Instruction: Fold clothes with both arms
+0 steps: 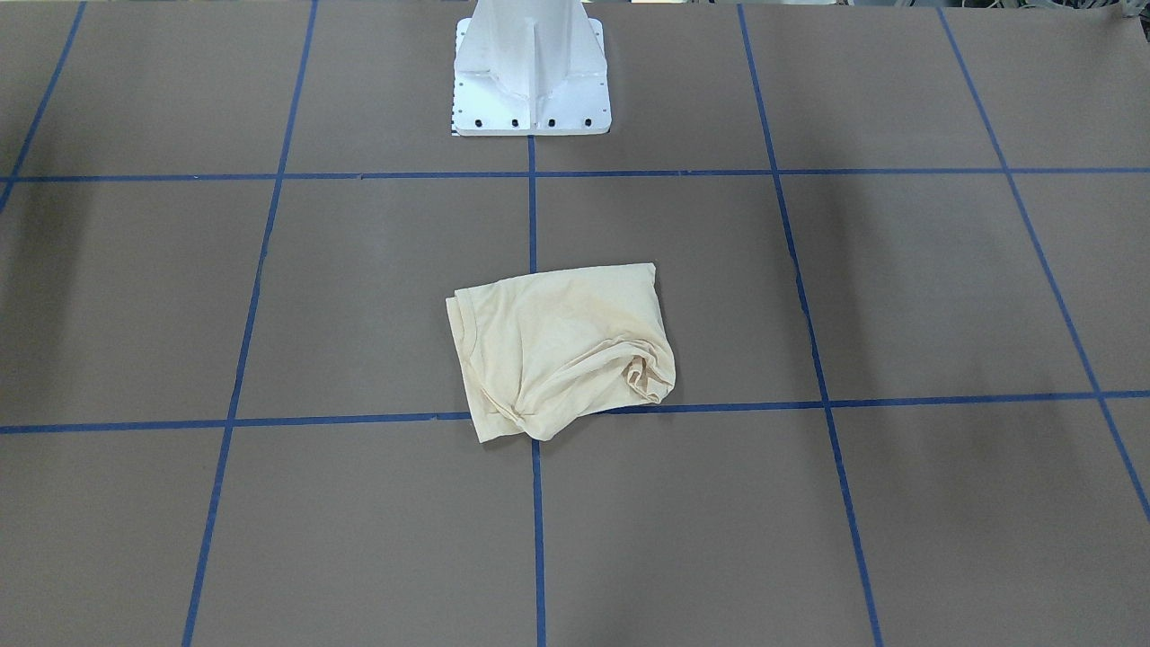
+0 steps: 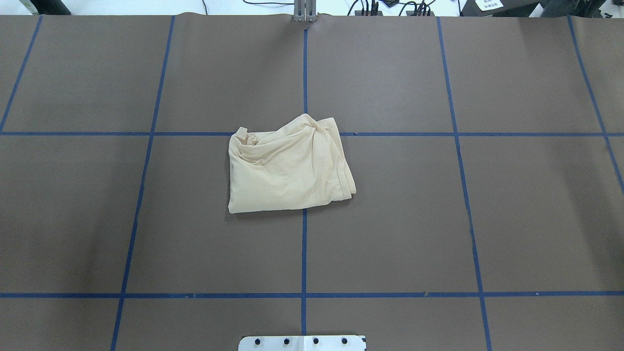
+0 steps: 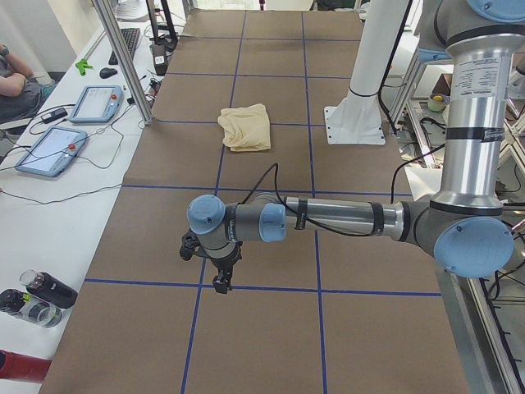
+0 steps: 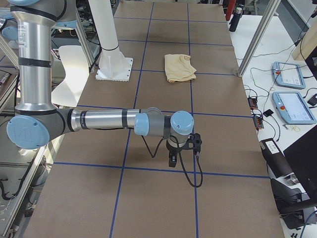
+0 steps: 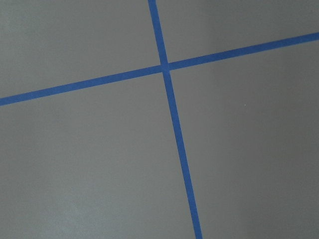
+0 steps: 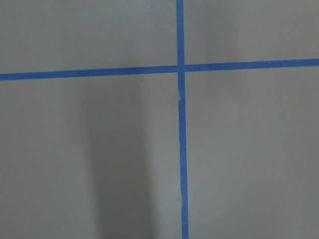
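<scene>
The clothes (image 2: pixel 287 165) are one pale cream-yellow shirt, lying in a loosely folded, bunched bundle at the middle of the brown table (image 2: pixel 487 219). The shirt also shows in the front view (image 1: pixel 557 350) and in both side views (image 3: pixel 246 127) (image 4: pixel 179 68). No arm touches it. My left gripper (image 3: pixel 220 277) hangs well above the table's left end, far from the shirt; I cannot tell whether it is open or shut. My right gripper (image 4: pixel 173 158) hangs well above the right end, and its state cannot be told either. Both wrist views show only table and blue tape.
The white pedestal base (image 1: pixel 532 81) stands behind the shirt. Blue tape lines (image 2: pixel 304 243) grid the table. Beside the table are metal posts (image 3: pixel 123 57), teach pendants (image 3: pixel 51 150) (image 4: pixel 293 106), bottles (image 3: pixel 37 295) and a seated person (image 3: pixel 12 82).
</scene>
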`<state>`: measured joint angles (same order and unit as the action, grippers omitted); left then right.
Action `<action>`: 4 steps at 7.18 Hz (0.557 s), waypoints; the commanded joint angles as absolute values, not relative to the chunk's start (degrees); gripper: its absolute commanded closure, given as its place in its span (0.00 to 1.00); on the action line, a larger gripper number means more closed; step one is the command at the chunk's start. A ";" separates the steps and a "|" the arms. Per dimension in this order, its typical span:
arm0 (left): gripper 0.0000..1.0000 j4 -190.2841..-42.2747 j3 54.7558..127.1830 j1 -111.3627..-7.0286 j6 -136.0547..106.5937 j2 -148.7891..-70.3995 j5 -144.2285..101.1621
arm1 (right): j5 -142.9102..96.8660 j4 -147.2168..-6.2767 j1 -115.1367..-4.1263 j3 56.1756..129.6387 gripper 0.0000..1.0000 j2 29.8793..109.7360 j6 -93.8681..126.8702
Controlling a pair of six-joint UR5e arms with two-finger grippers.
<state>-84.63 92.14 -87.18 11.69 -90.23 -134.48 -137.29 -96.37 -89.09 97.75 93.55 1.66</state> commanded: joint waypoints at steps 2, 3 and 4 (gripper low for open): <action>0.01 -84.64 92.20 -87.54 11.60 -90.26 -134.38 | -135.18 -94.13 -89.74 97.73 0.00 93.69 2.80; 0.01 -84.64 92.20 -87.63 11.51 -90.26 -134.38 | -135.18 -94.13 -89.74 97.73 0.00 93.60 4.99; 0.01 -84.64 92.20 -87.80 9.60 -90.26 -134.38 | -135.18 -94.13 -89.82 97.82 0.00 93.60 6.49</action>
